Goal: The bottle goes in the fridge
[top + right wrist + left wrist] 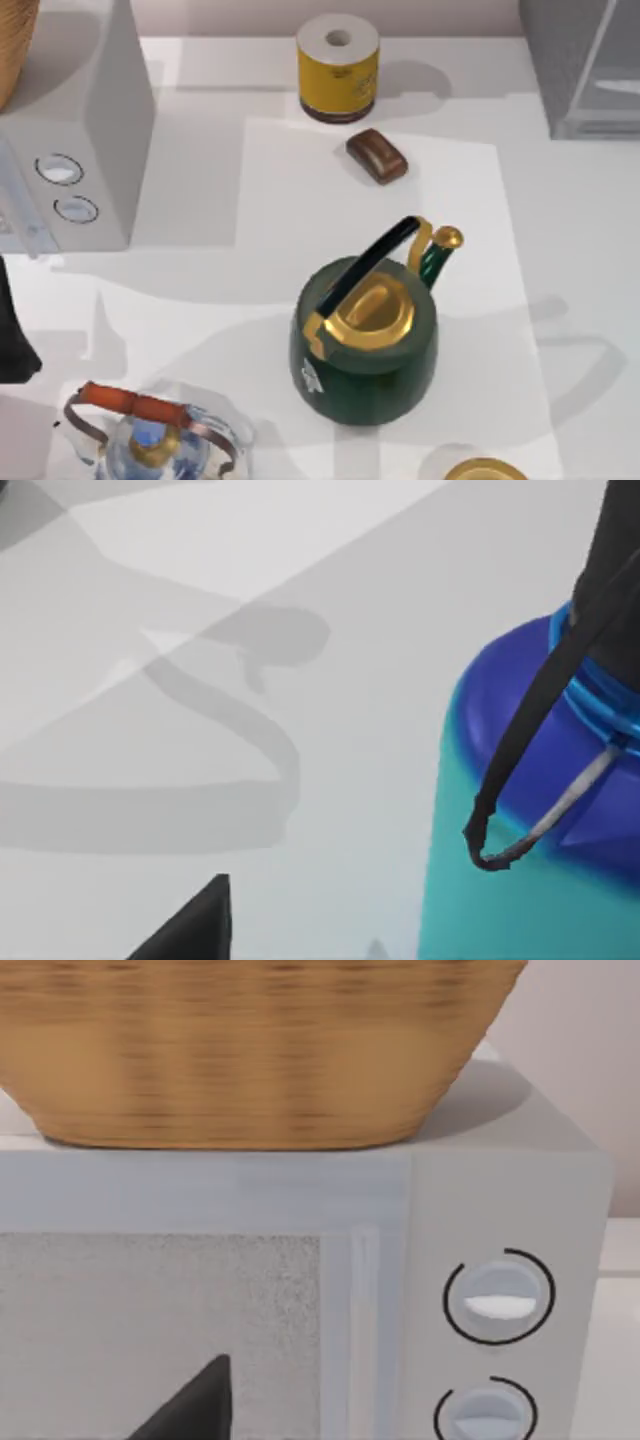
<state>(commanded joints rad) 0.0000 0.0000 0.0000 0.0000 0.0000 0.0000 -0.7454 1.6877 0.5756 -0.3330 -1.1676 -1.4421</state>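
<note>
The bottle (520, 860) has a teal body, a blue shoulder and a black strap with a thin grey loop. It fills the right side of the right wrist view, very close to my right gripper (190, 925), of which a dark tip shows beside it. The bottle's base is cut off. I cannot tell whether the gripper touches it. The fridge (580, 70) is a grey box at the table's far right corner. My left gripper (15, 335) hangs at the left edge, facing the microwave.
A white microwave (75, 150) with two knobs stands at the far left, a wicker basket (250, 1050) on top. A green and gold kettle (365, 335) sits mid-table. A glass teapot (150, 435) is at the front left, a yellow roll (338, 68) and a brown block (377, 156) behind.
</note>
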